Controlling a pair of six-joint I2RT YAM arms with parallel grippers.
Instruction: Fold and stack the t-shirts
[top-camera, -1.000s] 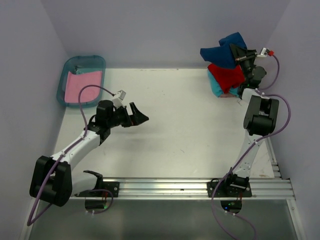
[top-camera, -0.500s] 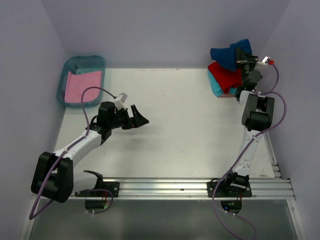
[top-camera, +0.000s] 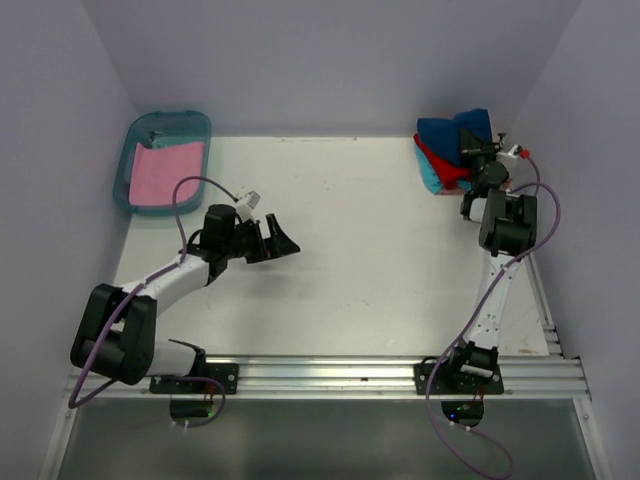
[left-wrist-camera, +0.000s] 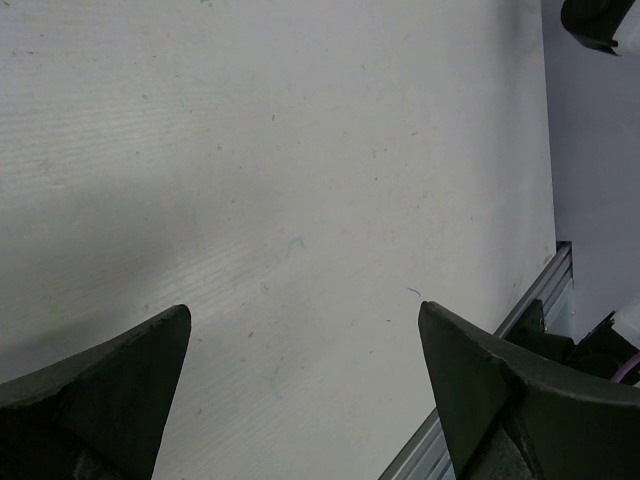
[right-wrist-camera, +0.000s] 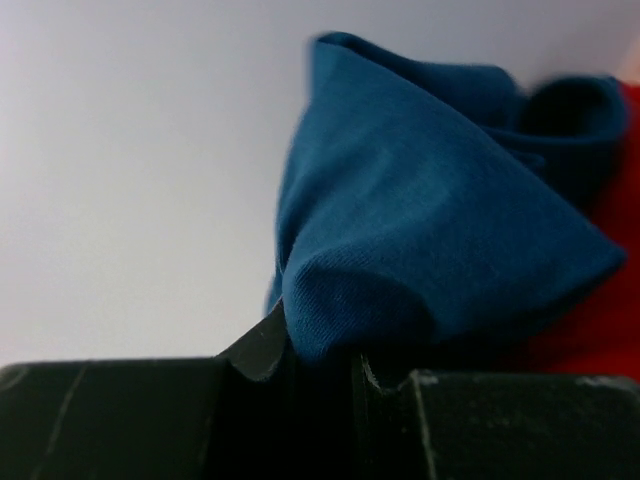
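Well, close to the front, the left hand (top-camera: 278, 240) hangs over the bare tabletop (top-camera: 380, 250) with its two fingers (left-wrist-camera: 110, 385) spread wide apart. It holds nothing.

Farther back, in the far right corner, the right hand (top-camera: 468, 142) is shut tight on a bunch of the navy blue shirt (right-wrist-camera: 430, 230). In the right wrist view the blue cloth is pinched between the two black fingers (right-wrist-camera: 200, 420) and puffs up in a lump above them. That shirt is on top of a small heap, with a red shirt (top-camera: 442, 163) under it, then a teal shirt (top-camera: 431, 178), and a pinkish one at the bottom. Over at the far left, a pink shirt (top-camera: 165, 170) lies flat inside the teal bin (top-camera: 170, 117).

I think the job now is to lay the blue shirt down on the heap and let it go. There it can stay, stacked on the others.

To do this well, the right hand should open, so the blue shirt comes free and stays on the heap. The grip is on a bunched bit, so the shirt may hang in a twist. Its place is in the far right corner. The left hand is open, so it could catch another edge and help pull the shirt flat.
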